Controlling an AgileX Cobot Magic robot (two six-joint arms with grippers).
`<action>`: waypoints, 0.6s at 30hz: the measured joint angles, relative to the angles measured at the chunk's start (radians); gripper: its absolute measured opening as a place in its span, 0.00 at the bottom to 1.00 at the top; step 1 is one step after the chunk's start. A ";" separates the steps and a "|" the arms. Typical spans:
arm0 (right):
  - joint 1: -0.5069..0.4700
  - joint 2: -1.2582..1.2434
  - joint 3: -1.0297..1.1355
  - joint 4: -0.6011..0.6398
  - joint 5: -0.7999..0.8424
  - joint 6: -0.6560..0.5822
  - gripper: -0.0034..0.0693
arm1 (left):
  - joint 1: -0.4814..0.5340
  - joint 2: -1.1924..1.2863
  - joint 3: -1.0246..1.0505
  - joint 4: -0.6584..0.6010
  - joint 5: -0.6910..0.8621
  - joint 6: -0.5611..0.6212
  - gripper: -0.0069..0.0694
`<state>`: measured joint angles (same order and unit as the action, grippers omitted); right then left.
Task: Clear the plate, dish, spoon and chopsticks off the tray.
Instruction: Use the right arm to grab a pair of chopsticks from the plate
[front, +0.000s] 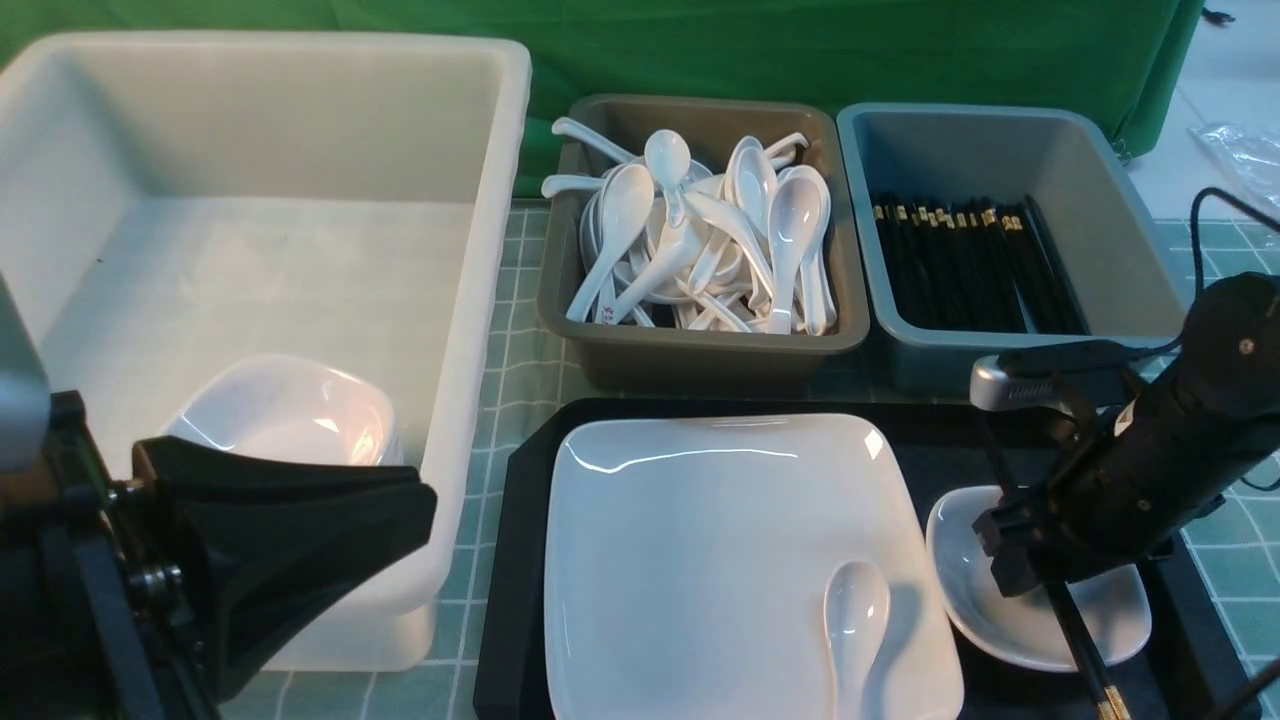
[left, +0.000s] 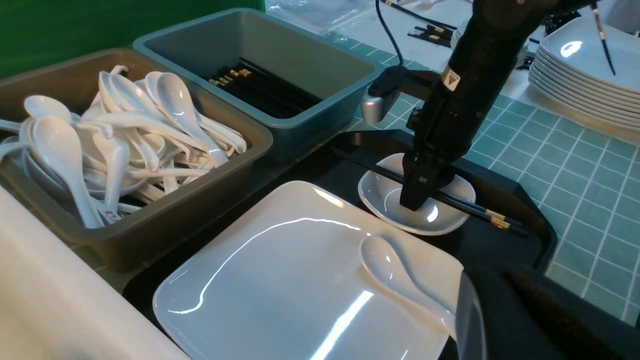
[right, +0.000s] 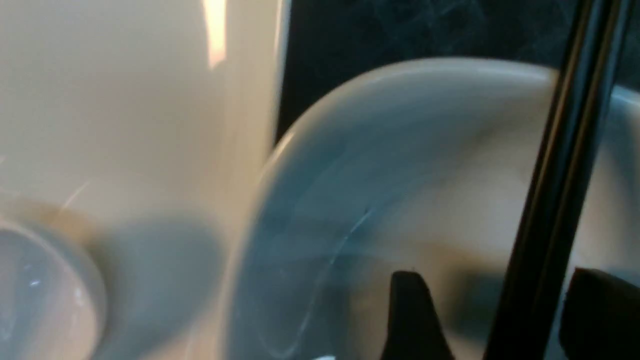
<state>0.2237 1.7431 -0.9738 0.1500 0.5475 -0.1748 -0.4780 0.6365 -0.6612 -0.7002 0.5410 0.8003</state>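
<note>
The black tray (front: 510, 560) holds the large white plate (front: 700, 560), and the spoon (front: 855, 610) lies on the plate's near right corner. To the right sits the small dish (front: 960, 560), with the chopsticks (front: 1085, 650) lying across it. My right gripper (front: 1020, 580) points down into the dish. In the right wrist view it (right: 495, 277) is open, its fingers (right: 410, 310) straddling the chopsticks (right: 555, 200) with gaps on both sides. My left gripper (front: 300, 530) is shut and empty, hovering at the near left beside the white tub.
A big white tub (front: 480, 300) at the left holds a stack of small white dishes (front: 290, 410). Behind the tray stand a brown tub (front: 700, 350) heaped with spoons and a grey-blue tub (front: 1130, 250) of chopsticks. A stack of white plates (left: 585, 65) stands off to the right.
</note>
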 joint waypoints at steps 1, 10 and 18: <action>0.000 0.014 -0.004 -0.001 0.000 0.000 0.61 | 0.000 0.000 0.000 0.000 0.000 0.000 0.11; -0.001 0.025 -0.017 -0.019 0.010 -0.008 0.28 | 0.000 0.000 0.000 0.016 0.000 0.000 0.11; 0.009 -0.028 -0.047 -0.025 0.178 -0.104 0.20 | 0.000 0.000 0.000 0.016 -0.009 0.001 0.11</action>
<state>0.2329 1.7154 -1.0211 0.1248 0.7260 -0.2784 -0.4780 0.6363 -0.6612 -0.6846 0.5315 0.8015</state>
